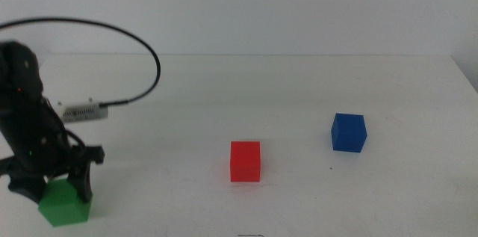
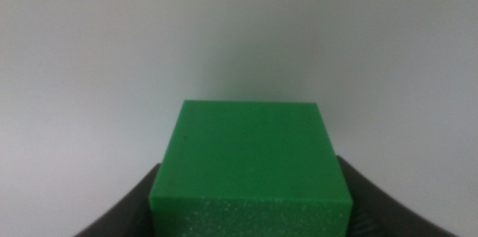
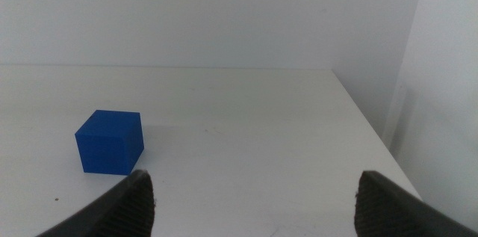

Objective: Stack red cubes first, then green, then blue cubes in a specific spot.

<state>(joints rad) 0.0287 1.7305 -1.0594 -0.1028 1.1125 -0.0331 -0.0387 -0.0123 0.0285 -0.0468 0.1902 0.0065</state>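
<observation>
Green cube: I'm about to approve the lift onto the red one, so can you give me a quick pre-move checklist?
1. Green cube sits between the left gripper's jaws: ok.
2. Jaws clamped firmly on it: ok.
3. Red cube stands alone with its top bare, ready to receive: ok.
4. Table between green and red cubes free of obstacles: ok.
5. Blue cube stands apart from the red cube: ok.
6. Right gripper open, holding nothing, out of the middle view: ok.
</observation>
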